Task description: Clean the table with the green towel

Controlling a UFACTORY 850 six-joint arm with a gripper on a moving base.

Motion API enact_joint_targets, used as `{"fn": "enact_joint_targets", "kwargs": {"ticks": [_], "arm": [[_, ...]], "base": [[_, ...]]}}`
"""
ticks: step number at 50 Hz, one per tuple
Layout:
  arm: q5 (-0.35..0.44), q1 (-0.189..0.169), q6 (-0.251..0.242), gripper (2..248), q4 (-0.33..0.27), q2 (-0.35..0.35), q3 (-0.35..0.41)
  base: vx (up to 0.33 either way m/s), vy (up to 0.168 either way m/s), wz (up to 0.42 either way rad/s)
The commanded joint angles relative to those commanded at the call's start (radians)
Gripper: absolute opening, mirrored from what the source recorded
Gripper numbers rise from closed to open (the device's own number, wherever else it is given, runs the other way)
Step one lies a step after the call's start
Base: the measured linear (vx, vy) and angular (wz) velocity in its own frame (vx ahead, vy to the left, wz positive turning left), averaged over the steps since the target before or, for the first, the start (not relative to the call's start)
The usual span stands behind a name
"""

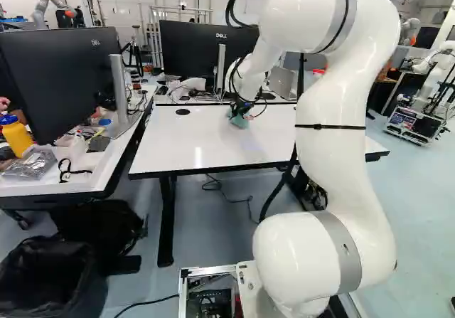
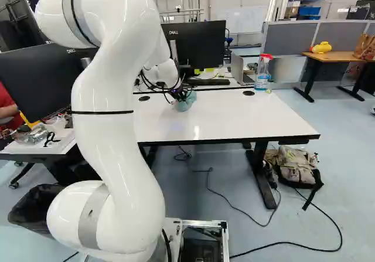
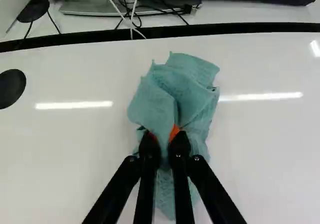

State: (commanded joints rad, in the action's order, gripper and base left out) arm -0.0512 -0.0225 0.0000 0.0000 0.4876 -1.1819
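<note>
Pincer nearly closed, with the bunched green towel nipped between its fingers and spread on the white worktop towards the far edge. I'd judge the wiping begun at most: how much is clean can't be told, and the nearer stretch and both ends probably remain. A spray bottle stands by that far edge, its fill unclear, while the lined bin beyond the worktop's left end has contents too dark to make out

The counter bears a crumpled towel near its far edge, a spray bottle by its far-right corner.
</note>
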Motion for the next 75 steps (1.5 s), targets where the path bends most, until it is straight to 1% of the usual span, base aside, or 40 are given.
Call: {"fn": "enact_joint_targets", "kwargs": {"ticks": [39,47,54,75], "arm": [[0.000,-0.105,0.000,39,0.000,-0.096,0.125],[0.000,-0.106,0.000,39,0.000,-0.099,0.127],[0.000,-0.106,0.000,39,0.000,-0.115,0.135],[0.000,-0.114,0.000,39,0.000,-0.253,0.246]], "base": [[0.000,0.000,0.000],[0.000,0.000,0.000],[0.000,0.000,0.000],[0.000,0.000,0.000]]}}
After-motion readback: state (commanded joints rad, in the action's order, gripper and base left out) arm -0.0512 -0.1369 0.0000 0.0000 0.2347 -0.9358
